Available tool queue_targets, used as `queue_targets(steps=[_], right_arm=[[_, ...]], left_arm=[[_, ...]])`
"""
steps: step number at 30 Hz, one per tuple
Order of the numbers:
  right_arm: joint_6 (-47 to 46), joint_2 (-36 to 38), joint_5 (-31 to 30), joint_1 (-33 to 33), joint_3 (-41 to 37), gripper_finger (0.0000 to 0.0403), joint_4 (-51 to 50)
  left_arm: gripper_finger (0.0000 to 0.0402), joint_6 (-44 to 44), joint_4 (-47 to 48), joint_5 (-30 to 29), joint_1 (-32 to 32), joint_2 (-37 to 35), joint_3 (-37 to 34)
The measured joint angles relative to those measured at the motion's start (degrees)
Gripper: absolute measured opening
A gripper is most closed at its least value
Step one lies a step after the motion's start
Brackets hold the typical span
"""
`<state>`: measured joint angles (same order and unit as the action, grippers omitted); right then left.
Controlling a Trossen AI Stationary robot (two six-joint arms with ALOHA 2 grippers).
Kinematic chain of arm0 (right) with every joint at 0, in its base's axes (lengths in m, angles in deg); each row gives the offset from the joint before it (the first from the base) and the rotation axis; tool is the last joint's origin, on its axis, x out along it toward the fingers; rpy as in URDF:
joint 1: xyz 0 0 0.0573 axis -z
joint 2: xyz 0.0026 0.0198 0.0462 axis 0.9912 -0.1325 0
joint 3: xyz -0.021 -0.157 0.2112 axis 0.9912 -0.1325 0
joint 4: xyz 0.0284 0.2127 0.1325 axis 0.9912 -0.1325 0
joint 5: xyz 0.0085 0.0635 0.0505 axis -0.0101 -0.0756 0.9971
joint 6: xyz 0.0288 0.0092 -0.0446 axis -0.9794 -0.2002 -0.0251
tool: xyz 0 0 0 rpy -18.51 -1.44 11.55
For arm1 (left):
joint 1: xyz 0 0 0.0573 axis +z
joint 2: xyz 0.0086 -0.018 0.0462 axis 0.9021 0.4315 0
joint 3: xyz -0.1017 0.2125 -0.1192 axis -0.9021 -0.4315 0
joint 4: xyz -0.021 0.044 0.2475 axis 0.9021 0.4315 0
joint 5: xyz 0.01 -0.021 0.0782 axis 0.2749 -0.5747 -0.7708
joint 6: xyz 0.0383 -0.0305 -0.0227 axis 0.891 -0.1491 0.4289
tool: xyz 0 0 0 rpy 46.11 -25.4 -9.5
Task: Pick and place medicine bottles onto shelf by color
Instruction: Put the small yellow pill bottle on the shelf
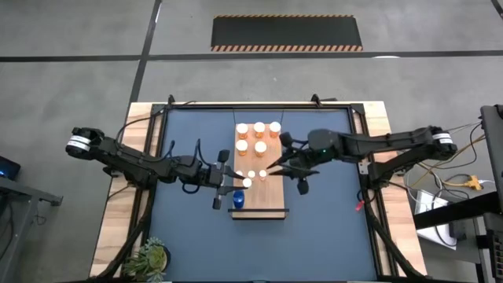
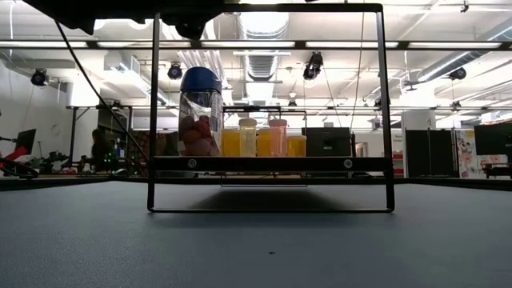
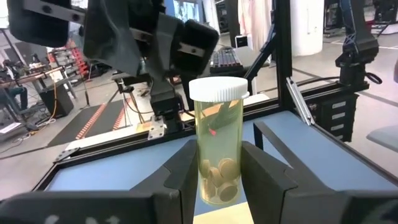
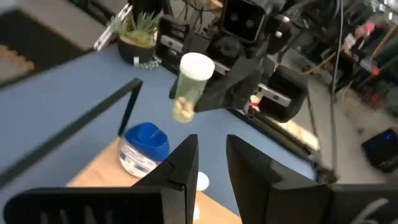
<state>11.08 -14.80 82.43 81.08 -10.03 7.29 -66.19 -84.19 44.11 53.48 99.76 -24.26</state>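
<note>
The left end effector (image 3: 217, 177) has a firm hold on a pale yellow bottle (image 3: 218, 140) with a white cap, its two fingers (image 3: 186, 171) pressed against the bottle's sides, bottle standing upright between them with a few round tablets at the bottom. From above, that left end effector (image 1: 236, 182) sits over the near-left part of the shelf (image 1: 271, 206), the held bottle's white cap (image 1: 247, 182) just past its tips. Just beside it, toward the shelf's near edge, stands the blue bottle (image 1: 238, 199), blue cap up. Beyond the held bottle, across the board, a cluster of orange bottles (image 1: 258, 136) with white caps fills the far end, and three small white-capped bottles (image 1: 257, 174) stand between that cluster and the left end effector. Coming in from the other side, the right end effector (image 1: 277, 165) hangs over the shelf's right edge; in its own wrist view the right end effector (image 4: 212, 163) has fingers only a narrow gap apart with nothing between them, the blue bottle (image 4: 144, 148) just beside its tips and the held bottle (image 4: 188, 86) farther out ahead. Low across the tabletop (image 2: 256, 248), the blue-capped bottle (image 2: 200, 112) stands on the raised shelf (image 2: 272, 164) with yellow and orange bottles (image 2: 264, 138) lined up behind it.
</note>
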Motion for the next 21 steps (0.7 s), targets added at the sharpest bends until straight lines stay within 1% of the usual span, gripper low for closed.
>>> queue_targets(steps=[3, 6, 11, 14, 17, 21], right_arm=[[-5.25, -0.44, 0.16, -0.30, -1.19, 0.0081, 3.07], [-8.08, -1.20, 0.31, -0.30, -1.78, 0.0103, 5.95], [-9.70, -3.42, 0.32, -0.32, -2.46, 0.0146, 11.49], [-9.92, -5.29, 0.28, -0.32, -2.48, 0.0167, 14.95], [-12.51, -7.44, -1.09, -0.32, -2.48, 0.0181, 19.43], [-13.16, -9.64, -1.29, -0.27, -2.48, 0.0188, 23.02]], left_arm=[[0.0089, 0.09, 1.02, -0.41, 0.00, 0.00, -0.04], [0.0089, 1.27, 1.47, -4.26, 0.00, 0.00, -0.06], [0.0089, 1.66, 1.49, -10.53, 0.11, 0.00, -0.06], [0.0089, 1.66, 1.44, -13.11, 0.11, 0.00, -0.02], [0.0089, 1.66, 1.33, -14.27, 0.11, 0.00, 0.01], [0.0089, 1.64, 1.31, -14.98, 0.11, 0.00, 0.12]])
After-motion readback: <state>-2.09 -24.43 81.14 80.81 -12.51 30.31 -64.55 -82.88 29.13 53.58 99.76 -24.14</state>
